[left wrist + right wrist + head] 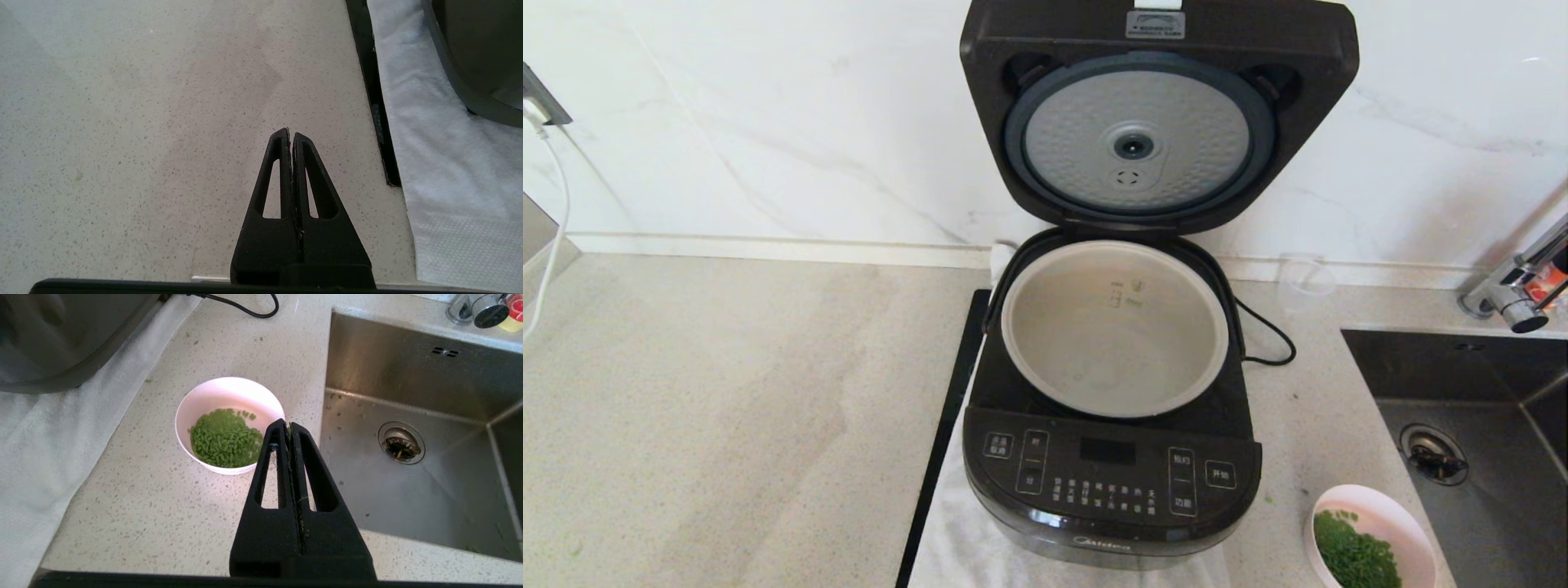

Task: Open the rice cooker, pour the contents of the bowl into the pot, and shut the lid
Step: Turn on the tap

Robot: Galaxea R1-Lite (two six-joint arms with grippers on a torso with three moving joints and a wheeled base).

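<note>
The black rice cooker stands on a white cloth with its lid raised upright, showing the dimpled silver disc. The grey-beige pot inside looks bare. The pale pink bowl sits at the cooker's front right, near the sink, and holds the green chopped contents. My right gripper hovers shut and empty above the counter, just beside the bowl's rim on the sink side. My left gripper is shut and empty over bare counter left of the cooker. Neither arm shows in the head view.
A steel sink with a drain lies right of the bowl, and a tap stands behind it. The cooker's black cable trails on the counter. A small clear cup stands by the wall. A white cloth lies under the cooker.
</note>
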